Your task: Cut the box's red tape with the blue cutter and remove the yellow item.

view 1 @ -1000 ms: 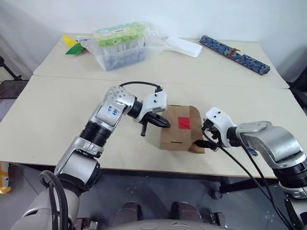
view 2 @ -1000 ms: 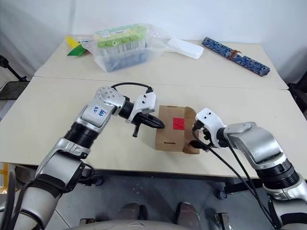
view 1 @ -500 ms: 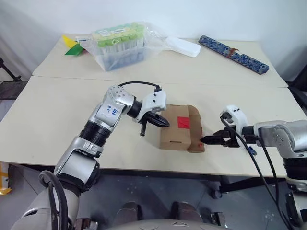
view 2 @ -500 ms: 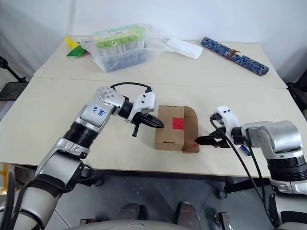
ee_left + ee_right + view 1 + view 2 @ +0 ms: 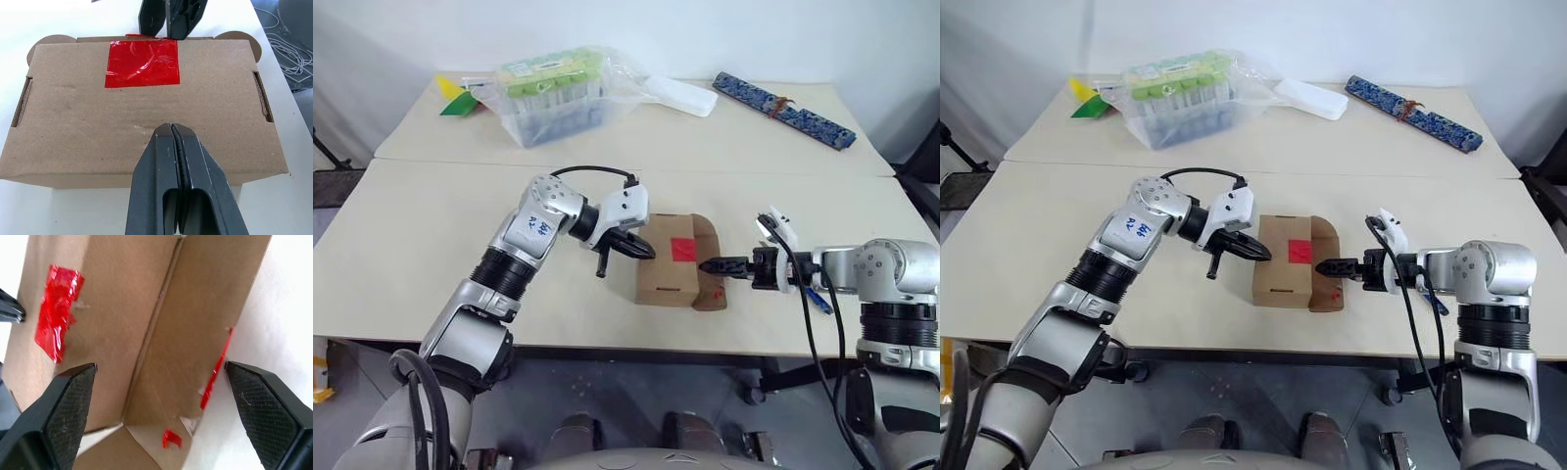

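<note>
Two pincers flank the brown cardboard box (image 5: 677,271), which sits near the front edge of the bench (image 5: 431,225). The left pincer (image 5: 641,250) hovers at the box's left side with its black fingers pressed together on nothing, just as a second ago. The right pincer (image 5: 717,265) is what has changed: a second ago it was crouched low against the box's right front corner, then it drew back to the right, and now it reaches in level toward the right flap, fingers spread wide and empty.

From the right wrist view the red tape (image 5: 58,311) looks already severed: the main patch sits on the top panel, while a thin strip and a small scrap cling to the edge of the neighbouring flap, and a dark seam runs between the panels. The cutting step therefore seems done, with the flap ready to be lifted. What looks like the blue cutter (image 5: 813,299) lies on the bench just behind the right wrist. No yellow item has come to light yet; presumably it is inside the box.
</note>
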`<state>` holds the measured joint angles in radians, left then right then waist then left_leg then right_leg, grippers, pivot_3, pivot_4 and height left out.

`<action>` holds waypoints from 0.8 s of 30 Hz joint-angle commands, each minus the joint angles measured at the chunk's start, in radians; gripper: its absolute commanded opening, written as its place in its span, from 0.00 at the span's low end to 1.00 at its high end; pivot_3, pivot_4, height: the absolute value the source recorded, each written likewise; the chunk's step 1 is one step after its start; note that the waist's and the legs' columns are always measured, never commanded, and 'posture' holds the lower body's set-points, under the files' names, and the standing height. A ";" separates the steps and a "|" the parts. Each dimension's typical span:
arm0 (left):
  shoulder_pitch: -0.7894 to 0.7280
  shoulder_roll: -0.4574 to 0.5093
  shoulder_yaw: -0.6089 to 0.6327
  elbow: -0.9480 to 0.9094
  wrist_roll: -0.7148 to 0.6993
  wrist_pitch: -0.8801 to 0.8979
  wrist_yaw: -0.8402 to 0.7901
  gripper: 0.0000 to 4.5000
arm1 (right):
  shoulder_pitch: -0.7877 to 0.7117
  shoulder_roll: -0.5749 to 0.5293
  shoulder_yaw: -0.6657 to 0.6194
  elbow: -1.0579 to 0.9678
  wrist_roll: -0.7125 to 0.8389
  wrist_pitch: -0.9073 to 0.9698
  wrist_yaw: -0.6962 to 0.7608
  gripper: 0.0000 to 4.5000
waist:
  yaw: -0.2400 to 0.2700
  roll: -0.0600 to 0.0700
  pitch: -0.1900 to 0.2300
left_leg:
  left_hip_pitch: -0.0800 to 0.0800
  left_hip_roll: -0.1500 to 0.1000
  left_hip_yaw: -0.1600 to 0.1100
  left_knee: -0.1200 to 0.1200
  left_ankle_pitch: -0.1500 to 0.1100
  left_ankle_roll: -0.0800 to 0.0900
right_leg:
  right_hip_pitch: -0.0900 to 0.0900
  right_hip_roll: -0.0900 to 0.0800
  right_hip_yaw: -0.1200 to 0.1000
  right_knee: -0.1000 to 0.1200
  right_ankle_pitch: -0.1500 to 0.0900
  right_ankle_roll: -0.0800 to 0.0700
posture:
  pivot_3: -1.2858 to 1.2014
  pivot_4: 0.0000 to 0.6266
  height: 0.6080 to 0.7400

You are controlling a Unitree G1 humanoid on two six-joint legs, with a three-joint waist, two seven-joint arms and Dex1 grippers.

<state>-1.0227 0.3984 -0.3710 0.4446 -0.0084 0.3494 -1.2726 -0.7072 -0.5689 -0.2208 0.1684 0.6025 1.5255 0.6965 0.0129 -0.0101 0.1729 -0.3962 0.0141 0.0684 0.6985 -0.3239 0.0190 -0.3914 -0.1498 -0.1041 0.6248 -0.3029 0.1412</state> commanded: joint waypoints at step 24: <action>0.027 0.013 -0.049 0.044 0.059 0.013 0.017 0.00 | 0.030 0.038 0.024 0.009 0.020 -0.028 -0.026 0.01 | -0.014 0.001 0.000 | 0.002 0.001 0.000 -0.001 0.000 0.000 | 0.001 -0.001 0.001 0.001 0.000 0.000 | 0.52 0.24 1.00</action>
<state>-1.0229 0.4048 -0.3722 0.4458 -0.0084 0.3490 -1.2721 -0.6816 -0.5303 -0.1965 0.1959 0.6231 1.4918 0.6868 -0.0010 -0.0094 0.1729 -0.3938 0.0155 0.0683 0.6972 -0.3240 0.0191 -0.3906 -0.1505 -0.1028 0.6258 -0.3029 0.1412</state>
